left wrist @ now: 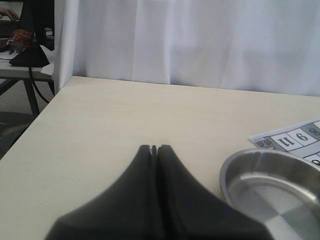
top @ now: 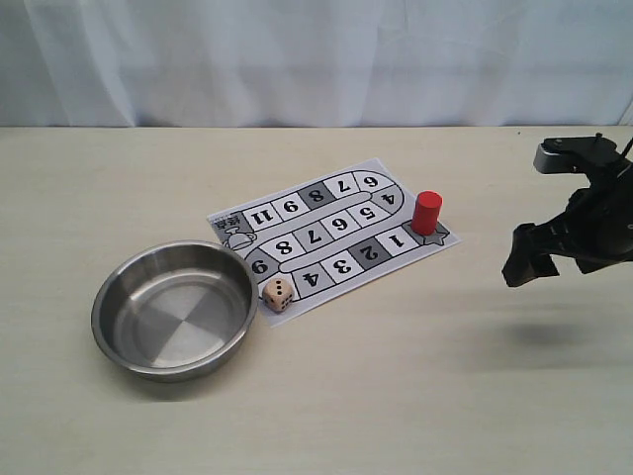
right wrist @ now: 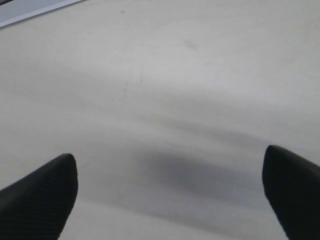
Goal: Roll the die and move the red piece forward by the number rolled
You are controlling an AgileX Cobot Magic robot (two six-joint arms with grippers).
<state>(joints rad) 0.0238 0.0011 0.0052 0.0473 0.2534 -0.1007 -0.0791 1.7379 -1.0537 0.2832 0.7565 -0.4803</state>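
The tan die point(top: 278, 294) lies on the near corner of the printed game board point(top: 326, 237), just right of the steel bowl point(top: 176, 308). At the board's right end the red piece point(top: 426, 213) stands upright on the star square beside square 1. My right gripper point(top: 531, 259) hovers above bare table to the right of the board, open and empty; the right wrist view shows its fingertips point(right wrist: 45, 190) wide apart. My left gripper point(left wrist: 154, 148) is shut with nothing in it, near the bowl point(left wrist: 272, 185); the exterior view does not show it.
A white curtain point(top: 316, 59) runs behind the table's far edge. In the left wrist view the table's side edge point(left wrist: 30, 125) shows, with another desk and cables beyond it. A corner of the board point(left wrist: 290, 137) lies behind the bowl.
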